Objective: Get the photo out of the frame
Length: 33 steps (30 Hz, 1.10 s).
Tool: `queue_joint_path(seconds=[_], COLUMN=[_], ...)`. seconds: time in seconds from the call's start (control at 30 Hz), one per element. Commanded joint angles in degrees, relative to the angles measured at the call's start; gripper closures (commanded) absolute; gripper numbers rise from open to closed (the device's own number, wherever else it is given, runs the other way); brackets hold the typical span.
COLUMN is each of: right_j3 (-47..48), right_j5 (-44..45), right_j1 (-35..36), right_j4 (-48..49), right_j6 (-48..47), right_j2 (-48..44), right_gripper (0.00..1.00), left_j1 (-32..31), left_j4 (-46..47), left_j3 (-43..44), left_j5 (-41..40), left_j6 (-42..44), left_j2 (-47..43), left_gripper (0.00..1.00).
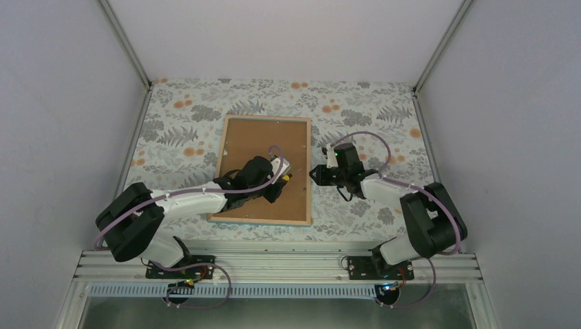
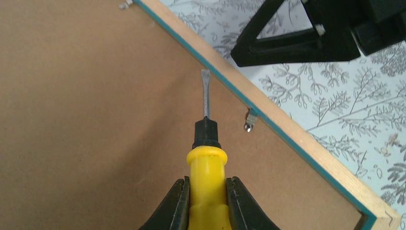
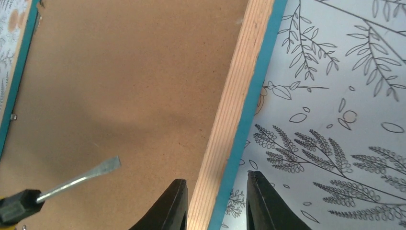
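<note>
Lying face down on the patterned table [image 1: 185, 116], the frame [image 1: 267, 120] shows only its brown backing board [image 1: 260, 147]. The photo is presumably under that board, out of sight. The left claw [image 2: 207, 201] is clamped on a yellow-handled screwdriver [image 2: 207, 158], its flat tip just inside the frame's right rim, near a small metal clip [image 2: 250, 120] that reaches over the board. The right claw [image 3: 216, 201] stands apart astride that same rim, not visibly gripping it. The job looks early: clips to turn, the board to lift, the photo to take out.
</note>
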Motion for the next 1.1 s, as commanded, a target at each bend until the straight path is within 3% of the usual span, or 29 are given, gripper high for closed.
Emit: queue_joint_path(seconds=[0.0,0.37,1.07], right_j3=[2.6,5.4,5.4], right_j5=[-2.2,-0.4,6.4], right_j1=[1.2,2.8,4.9], right_j4=[2.2,1.7,-0.2], right_j6=[-1.5,-1.5,-1.6], right_j2=[2.9,8.9,8.9], right_gripper=[0.75,0.75,0.95], left_j1=[0.2,-0.2,-4.7], left_j4=[-3.6,-5.1,-6.2], left_j3=[1.8,1.4,2.6], left_j5=[2.1,5.5,5.2], left_j6=[0.7,0.0,-1.4], left_j2=[0.6,2.1,4.4], left_gripper=[0.98,0.98,0.98])
